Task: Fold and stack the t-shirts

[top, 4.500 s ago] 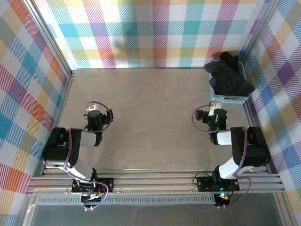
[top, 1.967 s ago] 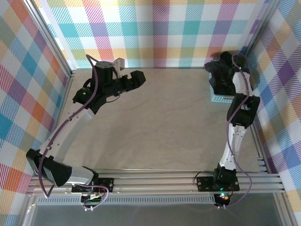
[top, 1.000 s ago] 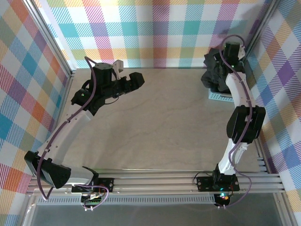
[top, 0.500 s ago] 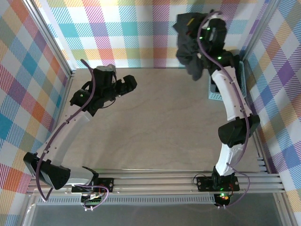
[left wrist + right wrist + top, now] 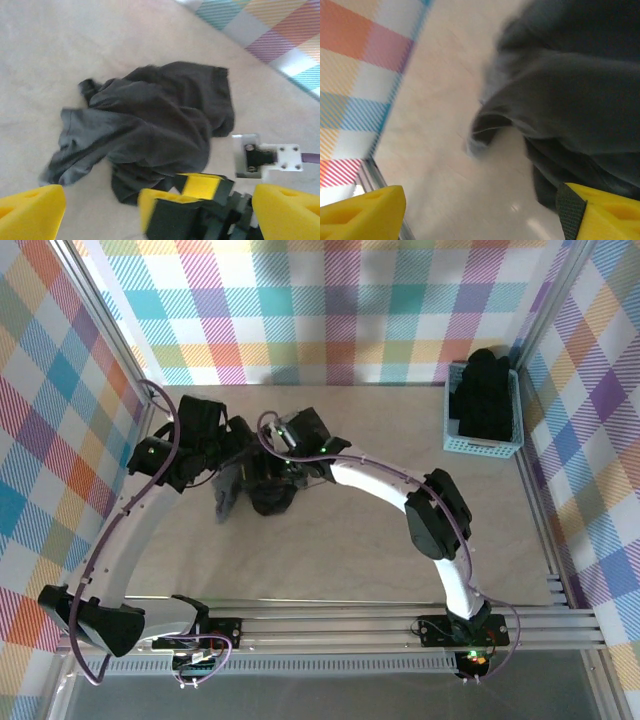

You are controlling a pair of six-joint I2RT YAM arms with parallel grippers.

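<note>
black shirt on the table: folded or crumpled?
Crumpled. The black t-shirt lies on the table as a bunched, creased heap, loose ends sticking out, no flat folds.

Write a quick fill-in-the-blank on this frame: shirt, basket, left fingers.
1. The crumpled black t-shirt lies on the ___, not in the basket.
2. The basket at the far right corner is light ___ and holds more black t-shirts.
3. In the left wrist view, the left fingers are ___, not shut.
Missing words: table; blue; open.
</note>
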